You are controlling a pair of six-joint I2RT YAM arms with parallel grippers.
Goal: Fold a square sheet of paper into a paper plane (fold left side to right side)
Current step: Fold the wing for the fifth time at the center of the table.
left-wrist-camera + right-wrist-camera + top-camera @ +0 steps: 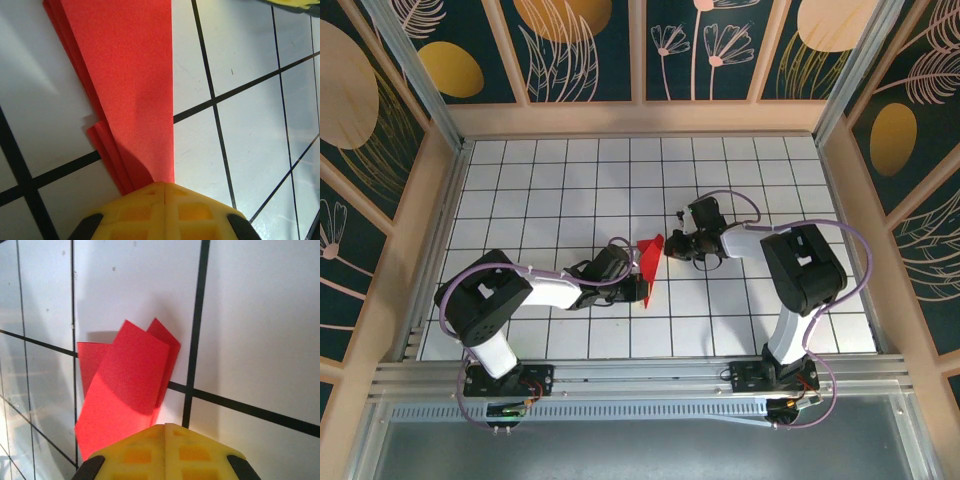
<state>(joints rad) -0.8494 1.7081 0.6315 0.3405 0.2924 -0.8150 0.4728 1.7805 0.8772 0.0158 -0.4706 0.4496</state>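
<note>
Red paper, top view: a narrow, part-folded strip near the middle of the gridded table, between the two grippers; its far end looks raised.
Left gripper, top view: at the strip's left edge; jaws too small to read.
Right gripper, top view: at the raised far end.
Paper, left wrist view: the red paper lies flat in several layers, with stepped edges on one side, and narrows toward the camera.
Fingers, left wrist view: the left gripper is clenched tip to tip at the narrow end; I cannot tell whether it nips a layer or only presses.
Paper, right wrist view: loose flaps of the red paper stand off the table and cast shadows.
Fingers, right wrist view: the right gripper is clenched; the paper's near edge runs behind it, so I cannot tell whether it is held.
Handling: probably very light and limp, quick to crease wrongly or tear, and likely to slide on the smooth tiles; the flaps look springy.
Where to hold: best on the stacked, creased edge, which is likely stiffest, with one end pinned flat, rather than on the single loose flaps.
</note>
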